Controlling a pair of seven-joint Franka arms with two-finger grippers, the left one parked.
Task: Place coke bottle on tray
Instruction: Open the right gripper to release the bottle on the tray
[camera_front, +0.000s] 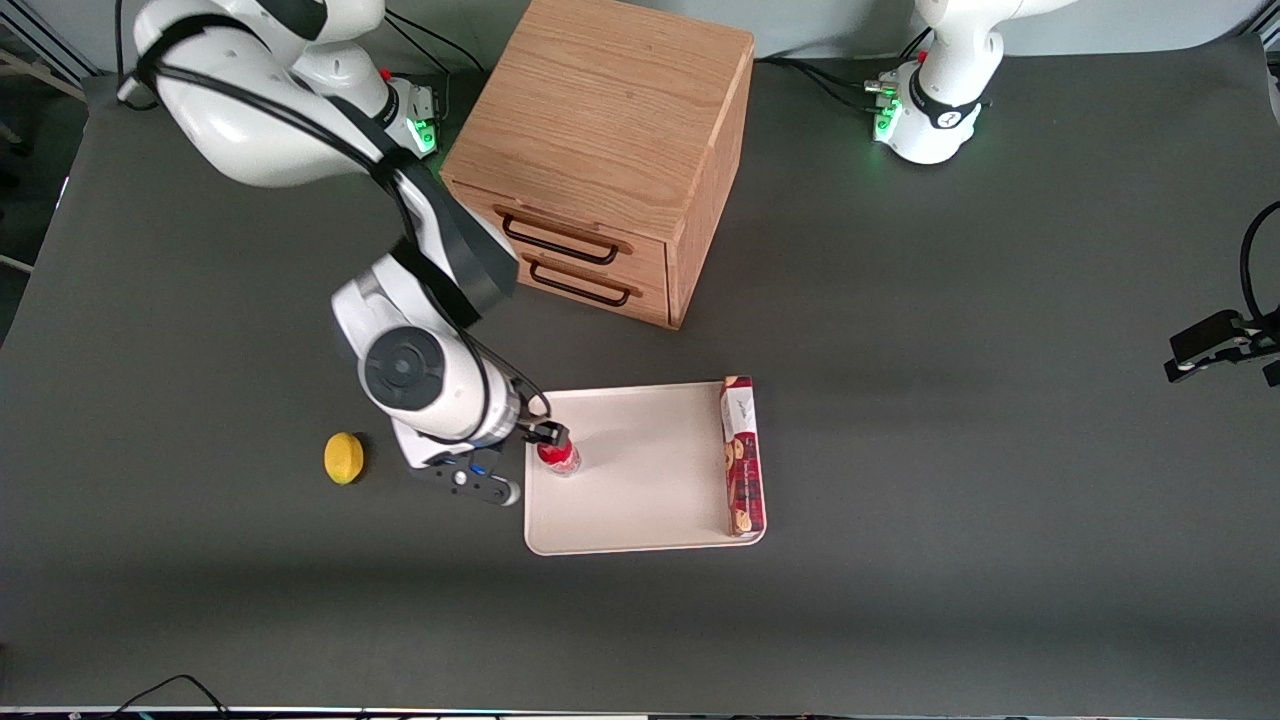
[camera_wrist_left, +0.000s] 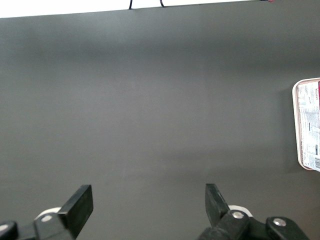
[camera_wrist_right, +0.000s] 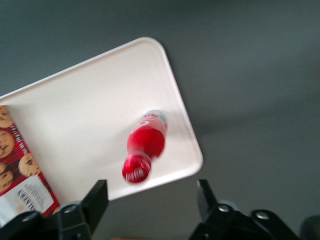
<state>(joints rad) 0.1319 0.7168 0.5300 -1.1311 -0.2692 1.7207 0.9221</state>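
My gripper (camera_wrist_right: 152, 197) is released, fingers spread, hanging above the coke bottle (camera_wrist_right: 144, 145) without touching it. Bottle stands upright on the tray (camera_front: 650, 500), near the rim at the working arm's end. Biscuit box (camera_front: 741, 455) lies along the tray's other rim; lemon (camera_front: 344, 458) on the table near the gripper

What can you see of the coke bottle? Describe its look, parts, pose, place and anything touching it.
The coke bottle is small, red and glossy like plastic, with a red cap, white lettering on its label and a clear base. It stands upright on the cream tray, near the tray edge toward the working arm's end. The hand is above it, fingers open and apart from it; only the tray touches it.
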